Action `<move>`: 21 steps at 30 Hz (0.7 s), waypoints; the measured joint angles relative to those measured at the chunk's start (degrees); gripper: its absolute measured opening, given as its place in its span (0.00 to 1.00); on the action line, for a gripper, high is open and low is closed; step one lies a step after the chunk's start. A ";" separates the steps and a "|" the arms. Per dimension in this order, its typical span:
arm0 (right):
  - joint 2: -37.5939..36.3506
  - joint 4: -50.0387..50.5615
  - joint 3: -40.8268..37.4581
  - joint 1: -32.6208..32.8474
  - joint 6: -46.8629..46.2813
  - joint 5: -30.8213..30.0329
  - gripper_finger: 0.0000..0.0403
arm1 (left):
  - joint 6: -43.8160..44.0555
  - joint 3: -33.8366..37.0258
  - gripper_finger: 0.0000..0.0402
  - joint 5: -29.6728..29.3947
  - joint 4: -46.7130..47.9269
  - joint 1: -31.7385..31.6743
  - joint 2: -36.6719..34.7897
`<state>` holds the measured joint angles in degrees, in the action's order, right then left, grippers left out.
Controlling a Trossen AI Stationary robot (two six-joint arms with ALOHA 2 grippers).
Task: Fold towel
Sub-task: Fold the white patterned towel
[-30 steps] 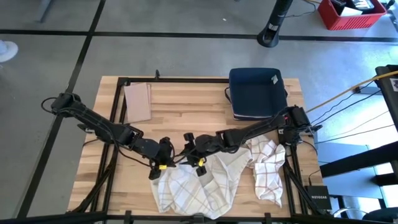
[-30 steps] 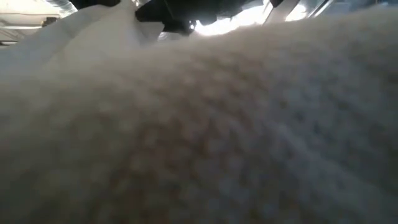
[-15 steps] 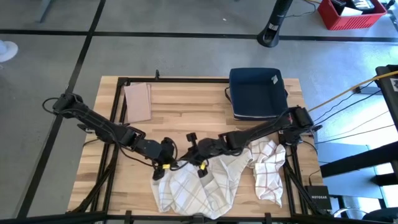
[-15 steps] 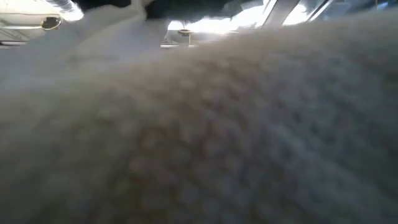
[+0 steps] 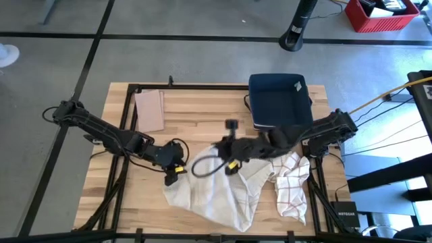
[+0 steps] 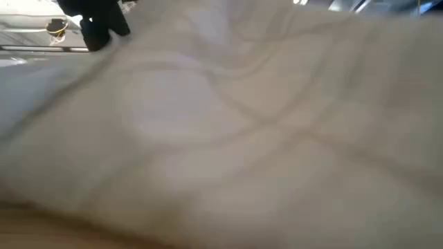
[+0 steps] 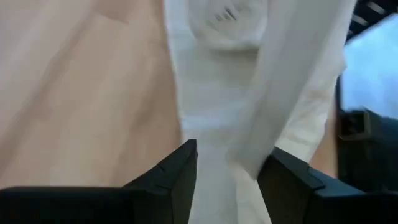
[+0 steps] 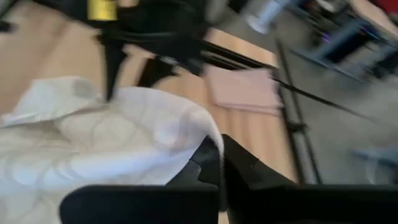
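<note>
Pinching towel (image 5: 216, 196) edge in right gripper (image 5: 228, 164), left gripper (image 5: 177, 167) beside it

high: overhead, whole table (image 5: 202, 115) | low: pressed against towel (image 6: 263, 131)

1. I can read one brand name in my views: NETGEAR.
2. A small black box (image 5: 345, 217) at the lower right of the high view bears this pale lettering.
3. The yellow tags on the arms look blank.
</note>
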<state>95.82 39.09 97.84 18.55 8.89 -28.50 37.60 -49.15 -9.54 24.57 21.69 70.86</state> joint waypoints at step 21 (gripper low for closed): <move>-0.03 17.29 16.72 -1.08 -6.61 -13.45 0.01 | 6.50 -0.02 0.37 -21.22 -9.93 11.91 10.06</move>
<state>95.79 56.38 114.56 17.47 2.28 -41.94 44.10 -49.17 -30.75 14.65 33.60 80.92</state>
